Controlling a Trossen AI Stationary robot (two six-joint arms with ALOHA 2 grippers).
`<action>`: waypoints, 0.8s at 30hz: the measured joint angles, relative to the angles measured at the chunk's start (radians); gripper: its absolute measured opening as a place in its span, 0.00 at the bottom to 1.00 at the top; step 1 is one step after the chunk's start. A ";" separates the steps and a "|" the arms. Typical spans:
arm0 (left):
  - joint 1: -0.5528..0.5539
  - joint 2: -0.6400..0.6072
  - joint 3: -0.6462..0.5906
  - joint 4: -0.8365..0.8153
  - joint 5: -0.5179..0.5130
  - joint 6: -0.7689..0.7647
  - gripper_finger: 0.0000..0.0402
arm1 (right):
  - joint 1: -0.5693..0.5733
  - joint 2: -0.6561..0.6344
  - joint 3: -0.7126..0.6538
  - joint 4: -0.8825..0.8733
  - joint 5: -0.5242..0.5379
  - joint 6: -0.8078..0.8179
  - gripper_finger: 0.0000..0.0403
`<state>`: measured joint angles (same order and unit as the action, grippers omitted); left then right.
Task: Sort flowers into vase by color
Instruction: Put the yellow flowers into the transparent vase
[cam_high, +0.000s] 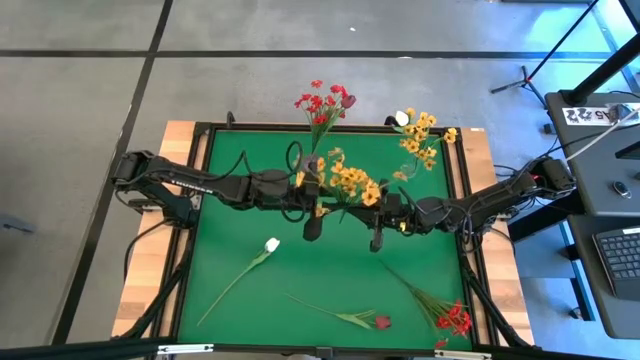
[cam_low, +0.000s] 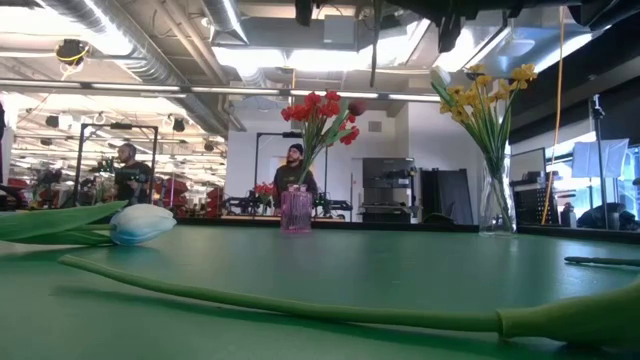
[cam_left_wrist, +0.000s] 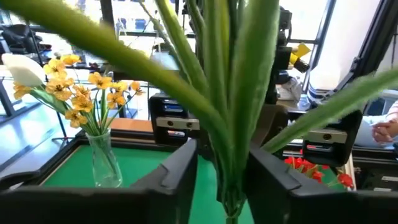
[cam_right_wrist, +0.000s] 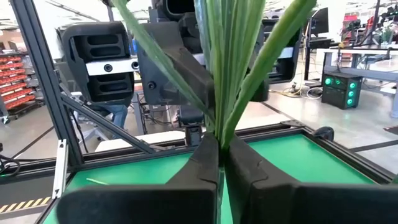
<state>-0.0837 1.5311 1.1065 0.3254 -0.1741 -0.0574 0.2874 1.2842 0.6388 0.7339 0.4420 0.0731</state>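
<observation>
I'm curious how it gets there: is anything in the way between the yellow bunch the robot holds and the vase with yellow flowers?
Nothing visible. The right gripper is shut on the stems of the yellow bunch, with the left gripper at the same stems; only bare green mat lies between it and the vase.

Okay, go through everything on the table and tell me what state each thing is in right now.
Yellow cluster: held above the table, both grippers on its stems.
Left gripper: stems between its fingers.
Right gripper: shut on the stems.
Red vase: upright, red flowers in.
Yellow vase: upright, yellow flowers in.
White bud: lying flat.
Dark red bud: lying flat.
Red cluster: lying flat.
</observation>
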 joint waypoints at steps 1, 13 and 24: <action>-0.001 -0.003 0.000 -0.002 -0.002 0.000 0.31 | 0.000 0.000 0.000 0.002 0.000 0.000 0.01; -0.074 -0.078 0.000 -0.088 -0.207 0.094 0.45 | 0.000 -0.112 0.000 -0.091 0.129 -0.004 0.01; -0.095 -0.154 0.000 -0.221 -0.318 0.093 0.45 | 0.002 -0.354 0.000 -0.339 0.256 -0.016 0.01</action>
<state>-0.1787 1.3769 1.1061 0.1041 -0.4922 0.0352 0.2890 0.9305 0.6388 0.3949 0.6984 0.0570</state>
